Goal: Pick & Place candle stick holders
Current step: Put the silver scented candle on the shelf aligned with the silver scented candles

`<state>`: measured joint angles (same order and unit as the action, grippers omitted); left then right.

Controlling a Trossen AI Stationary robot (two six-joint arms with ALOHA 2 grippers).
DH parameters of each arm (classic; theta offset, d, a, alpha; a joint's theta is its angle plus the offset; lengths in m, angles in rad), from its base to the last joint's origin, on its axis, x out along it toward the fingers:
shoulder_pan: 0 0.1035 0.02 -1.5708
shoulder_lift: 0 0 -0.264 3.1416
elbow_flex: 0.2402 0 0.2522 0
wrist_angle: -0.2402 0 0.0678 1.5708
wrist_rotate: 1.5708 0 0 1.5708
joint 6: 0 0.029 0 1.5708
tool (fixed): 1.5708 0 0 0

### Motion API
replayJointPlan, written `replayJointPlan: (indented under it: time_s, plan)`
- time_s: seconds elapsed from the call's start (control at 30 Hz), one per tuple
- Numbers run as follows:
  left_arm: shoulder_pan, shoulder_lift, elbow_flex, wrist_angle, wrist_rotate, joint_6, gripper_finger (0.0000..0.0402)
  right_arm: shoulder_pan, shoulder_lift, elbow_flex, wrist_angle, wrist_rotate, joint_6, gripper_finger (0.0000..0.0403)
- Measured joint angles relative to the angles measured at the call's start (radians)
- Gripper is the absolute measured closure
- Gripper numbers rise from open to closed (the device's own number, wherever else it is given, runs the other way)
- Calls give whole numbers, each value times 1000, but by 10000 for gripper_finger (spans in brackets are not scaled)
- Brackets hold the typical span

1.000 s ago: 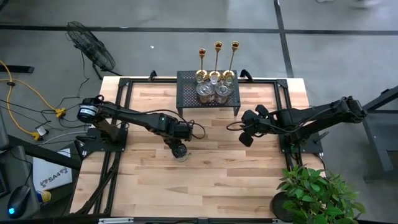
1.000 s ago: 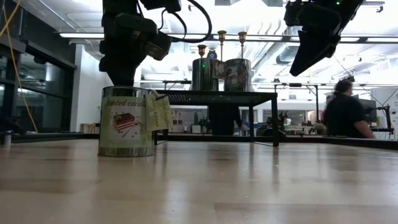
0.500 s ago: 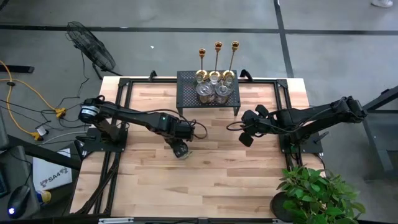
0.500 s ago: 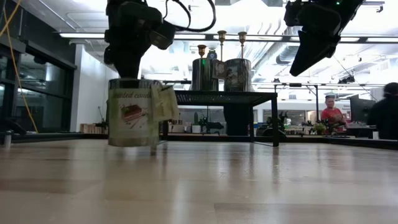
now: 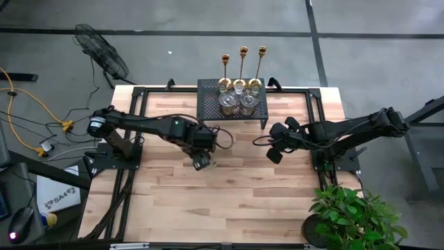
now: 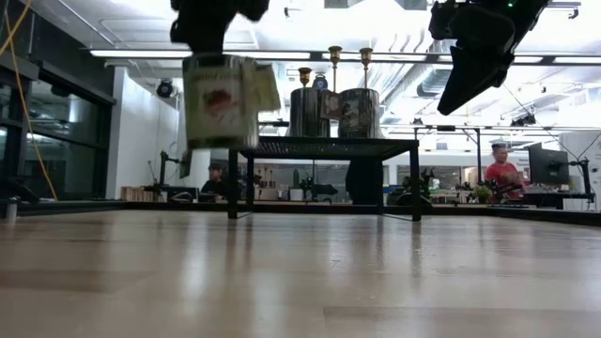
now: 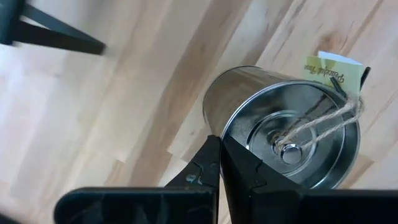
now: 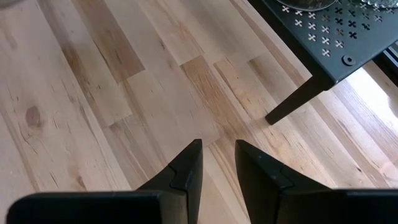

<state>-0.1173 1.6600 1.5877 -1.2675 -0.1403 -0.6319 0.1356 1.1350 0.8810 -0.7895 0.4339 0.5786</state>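
Since the earlier frames we see the tin candle (image 6: 222, 101) go from standing on the surface to hanging clear of it, now in the upper left of the low view, level with the stand top. In the high view the left end effector (image 5: 201, 161) has shifted slightly up the frame, toward the black mesh stand (image 5: 210, 104).

We see the left end effector (image 7: 219, 163) with its fingers closed together at the rim of the tin candle (image 7: 292, 134), carrying it. The tin is a metal can with a printed label, and in the left wrist view its lid shows a small knob with twine and a paper tag (image 7: 331, 70) tied on. In the low view the left end effector itself sits at the top edge of the frame (image 6: 211, 19).

We find the right end effector (image 5: 275, 147) right of centre in the high view, above bare wood (image 8: 93, 106), with a narrow gap between its fingers (image 8: 186, 168) and nothing held.

At the top centre of the high view we see the candle stick holders: three tall gold ones (image 5: 243, 66) at the far edge of the stand, with short metal tins grouped on its mesh top. The low view also shows two tins (image 6: 333, 113) on the stand.

A potted plant (image 5: 354, 215) fills the lower right corner of the surface (image 5: 229, 201). In the low view a person (image 6: 503, 174) shows far off at the right.
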Motion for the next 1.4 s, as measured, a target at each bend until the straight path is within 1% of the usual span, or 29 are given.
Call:
replayJointPlan:
  time_s: [0.13,0.23,0.47,0.6,0.93,1.17,1.27,1.4]
  plan:
    - [17,0,98,-78,-37,15,401,0,0,0,0,0,0,316]
    - [50,0,162,-126,-60,36,401,0,0,0,0,0,0,316]
    - [150,-1,280,-177,-65,125,401,0,0,0,0,0,0,316]
    - [208,-2,318,-188,-56,163,401,0,0,0,0,0,-4,316]
    - [365,-2,333,-175,-50,267,401,0,0,0,0,0,-7,316]
    - [450,-1,333,-123,-22,329,401,0,0,0,0,0,-7,316]
    - [482,12,333,-111,2,347,401,0,0,0,0,0,-6,316]
    - [524,38,333,-108,4,366,401,0,0,0,0,0,-4,316]
